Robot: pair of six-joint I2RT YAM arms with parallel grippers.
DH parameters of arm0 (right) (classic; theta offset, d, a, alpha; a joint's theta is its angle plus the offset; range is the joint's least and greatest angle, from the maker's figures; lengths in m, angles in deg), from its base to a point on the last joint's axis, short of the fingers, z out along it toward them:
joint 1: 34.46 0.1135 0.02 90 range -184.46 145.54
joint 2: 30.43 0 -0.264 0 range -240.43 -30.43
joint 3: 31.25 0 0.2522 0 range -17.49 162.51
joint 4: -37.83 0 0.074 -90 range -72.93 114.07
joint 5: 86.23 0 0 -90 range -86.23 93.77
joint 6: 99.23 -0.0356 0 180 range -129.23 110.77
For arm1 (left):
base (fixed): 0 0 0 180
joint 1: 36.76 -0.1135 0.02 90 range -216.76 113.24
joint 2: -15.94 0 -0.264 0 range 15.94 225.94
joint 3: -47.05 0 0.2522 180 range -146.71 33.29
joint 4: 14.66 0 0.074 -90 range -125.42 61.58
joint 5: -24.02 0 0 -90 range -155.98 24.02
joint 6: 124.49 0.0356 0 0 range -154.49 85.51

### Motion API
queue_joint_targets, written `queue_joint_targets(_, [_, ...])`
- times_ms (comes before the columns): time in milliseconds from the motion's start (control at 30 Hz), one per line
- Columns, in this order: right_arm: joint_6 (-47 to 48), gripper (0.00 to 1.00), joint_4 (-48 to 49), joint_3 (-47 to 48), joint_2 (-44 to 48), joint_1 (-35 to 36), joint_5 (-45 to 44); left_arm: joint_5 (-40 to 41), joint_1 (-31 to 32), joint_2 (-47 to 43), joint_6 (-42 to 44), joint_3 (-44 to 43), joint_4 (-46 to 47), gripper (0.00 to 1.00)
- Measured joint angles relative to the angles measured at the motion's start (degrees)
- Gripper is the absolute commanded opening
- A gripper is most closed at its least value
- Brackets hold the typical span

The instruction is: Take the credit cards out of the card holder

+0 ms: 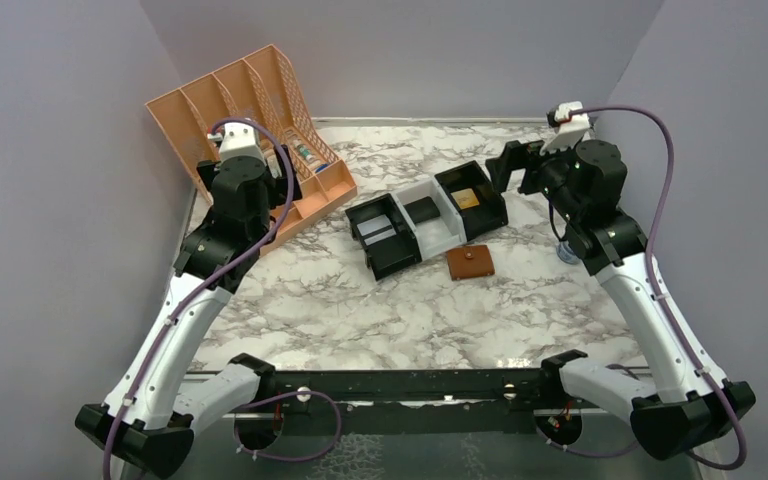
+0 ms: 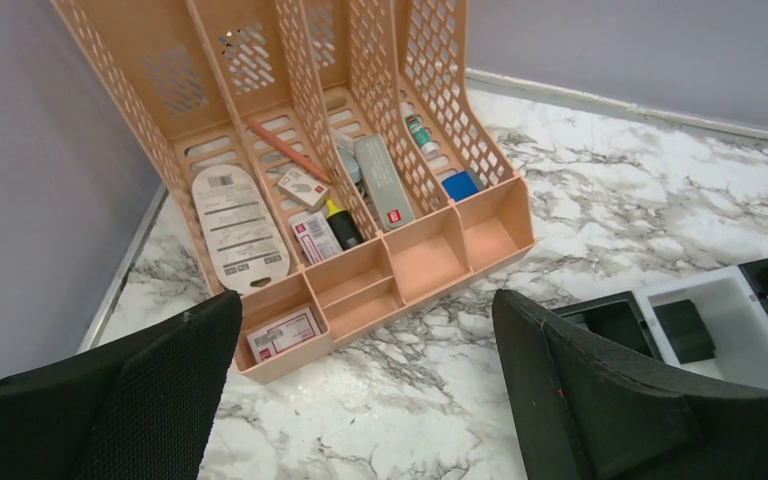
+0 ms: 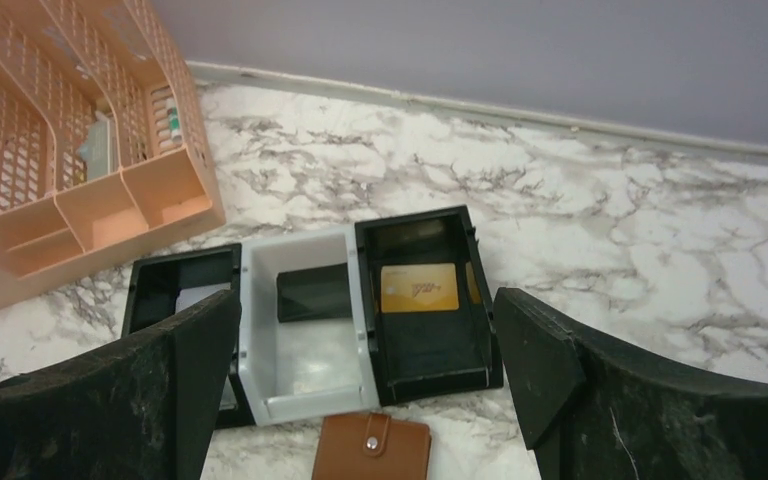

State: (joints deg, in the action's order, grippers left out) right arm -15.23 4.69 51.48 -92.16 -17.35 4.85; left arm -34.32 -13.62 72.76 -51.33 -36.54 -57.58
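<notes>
Marble-patterned tabletop [image 1: 360,320] is carrying a peach mesh desk organizer [image 2: 425,262], which is standing upright near the far left corner. Its slots are holding a white oval labelled pack [image 2: 238,228], an orange pencil [image 2: 288,150], a yellow highlighter [image 2: 340,222], a grey-green box [image 2: 383,180] and a blue item [image 2: 458,185]. Right of it, three joined trays are sitting in a row: left black tray [image 3: 165,285], white tray [image 3: 305,378], right black tray [image 3: 430,345]. A black block [image 3: 312,292] is lying in the white tray.

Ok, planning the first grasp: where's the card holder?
In the top view the card holder lies closed on the marble table, right of centre, just in front of the black-and-white trays.
</notes>
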Motion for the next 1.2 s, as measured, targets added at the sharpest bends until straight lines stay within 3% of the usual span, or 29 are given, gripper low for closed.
queue_joint_targets(333, [-5.16,0.99,-0.55,-14.32,8.41,-2.32,5.6,-10.16,-5.55,-6.97,-0.63,12.48,5.51,0.99])
queue_joint_targets(667, [-11.8,0.98,-0.76,-24.22,6.82,-3.74,16.02,-32.96,-7.85,-7.91,-5.53,24.09,11.85,0.99])
queue_joint_targets(867, [-16.04,0.91,-0.83,-26.34,-0.9,-4.07,19.17,-40.48,0.61,-5.57,-9.31,28.52,14.78,0.99])
queue_joint_targets(1000, [-18.32,0.86,-0.92,-26.4,-6.12,-4.15,18.82,-40.85,8.46,-3.87,-11.82,30.69,16.31,0.99])
queue_joint_targets(1200, [-19.74,0.83,-1.81,-26.18,-14.4,-4.31,14.84,-40.15,14.45,-1.22,-14.32,32.0,17.22,0.99])
